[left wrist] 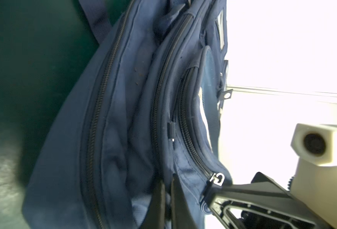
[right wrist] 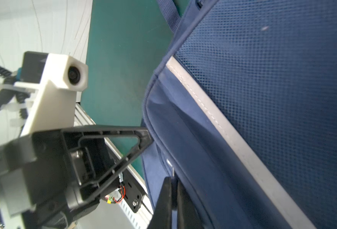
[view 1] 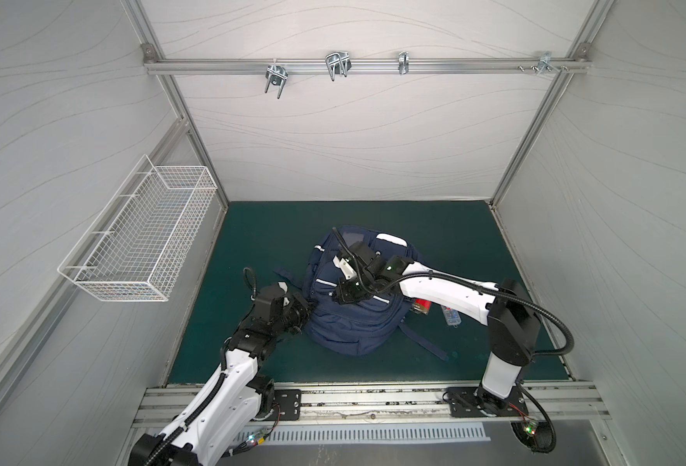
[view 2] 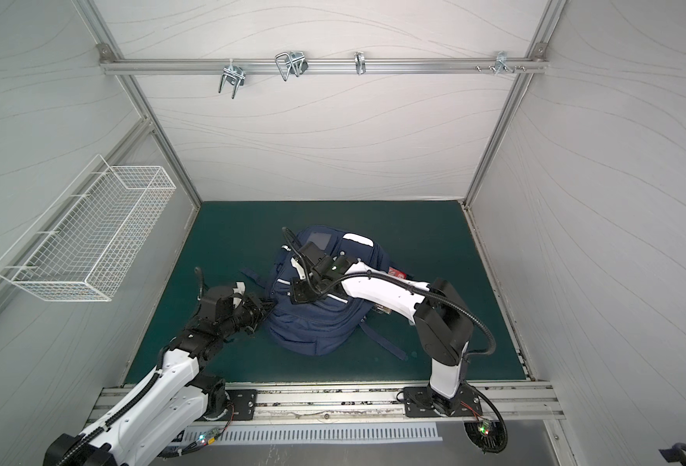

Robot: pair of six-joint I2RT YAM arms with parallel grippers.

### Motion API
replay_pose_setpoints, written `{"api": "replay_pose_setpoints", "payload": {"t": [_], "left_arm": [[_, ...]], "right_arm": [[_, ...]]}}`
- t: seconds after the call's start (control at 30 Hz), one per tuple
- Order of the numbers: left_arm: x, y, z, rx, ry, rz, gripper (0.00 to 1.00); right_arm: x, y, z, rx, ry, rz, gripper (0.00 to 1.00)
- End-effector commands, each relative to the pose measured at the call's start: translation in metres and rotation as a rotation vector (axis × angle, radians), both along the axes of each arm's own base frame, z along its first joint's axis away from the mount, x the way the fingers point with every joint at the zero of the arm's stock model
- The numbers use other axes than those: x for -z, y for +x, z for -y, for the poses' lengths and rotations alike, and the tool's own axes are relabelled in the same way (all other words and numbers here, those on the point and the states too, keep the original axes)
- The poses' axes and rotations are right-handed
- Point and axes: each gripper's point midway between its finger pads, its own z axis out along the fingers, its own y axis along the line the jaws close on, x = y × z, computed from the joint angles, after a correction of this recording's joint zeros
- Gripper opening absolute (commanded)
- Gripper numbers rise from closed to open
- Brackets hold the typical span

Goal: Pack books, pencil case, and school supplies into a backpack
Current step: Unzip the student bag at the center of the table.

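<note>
backpack point(view 1: 353, 327) is lying mid-surface point(view 1: 252, 238). left tool point(view 1: 312, 311) is touching its left side by the zips, jaws a sliver apart, can't tell if it's gripping. right tool point(view 1: 336, 297) is sitting on top of the pack, jaws closed. red book point(view 1: 422, 306) and clear box point(view 1: 451, 317) are lying just beside the pack. right arm is reaching over them, left arm is stretching in low.

White wire basket point(view 1: 139, 242), metal hooks point(view 1: 336, 64) on rail point(view 1: 466, 64), green mat point(view 1: 268, 230)
</note>
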Motion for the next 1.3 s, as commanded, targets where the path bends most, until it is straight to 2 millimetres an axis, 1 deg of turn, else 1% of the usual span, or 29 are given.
{"api": "replay_pose_setpoints", "payload": {"t": [0.0,0.07,0.17,0.27,0.4,0.57,0.63,0.73,0.9,1.0,1.1,1.27], "left_arm": [[-0.004,0.013,-0.008,-0.030,-0.009,-0.026,0.22],[-0.006,0.021,-0.005,-0.014,-0.039,-0.036,0.22],[-0.007,0.029,0.002,0.010,-0.070,-0.035,0.20],[-0.008,0.034,0.005,0.018,-0.092,-0.020,0.21],[-0.019,0.035,0.010,0.039,-0.133,0.038,0.30],[-0.033,0.027,0.005,0.022,-0.130,0.099,0.32],[-0.032,0.025,0.005,0.021,-0.125,0.100,0.29],[-0.025,0.023,0.009,0.050,-0.138,0.074,0.26],[-0.011,0.020,0.010,0.041,-0.150,0.035,0.26],[-0.011,0.023,0.014,0.058,-0.179,0.038,0.29],[-0.015,0.029,0.019,0.072,-0.204,0.049,0.29],[-0.018,0.034,0.023,0.086,-0.218,0.068,0.27]], "right_arm": [[-0.021,0.004,0.025,0.020,0.005,0.041,0.00],[-0.018,-0.001,0.028,0.019,0.011,0.026,0.00],[-0.018,-0.007,0.026,0.004,0.019,0.016,0.00],[-0.020,-0.011,0.021,-0.005,0.027,0.013,0.00],[-0.023,-0.013,0.016,-0.011,0.039,0.012,0.00],[-0.023,-0.013,0.015,-0.002,0.041,0.005,0.00],[-0.024,-0.013,0.015,-0.002,0.041,0.010,0.00],[-0.023,-0.013,0.016,0.004,0.035,0.011,0.00],[-0.025,-0.013,0.015,0.006,0.038,0.011,0.00],[-0.023,-0.014,0.015,0.009,0.037,0.008,0.00],[-0.023,-0.015,0.013,0.006,0.038,0.003,0.00],[-0.020,-0.017,0.014,0.006,0.029,0.001,0.00]]}}
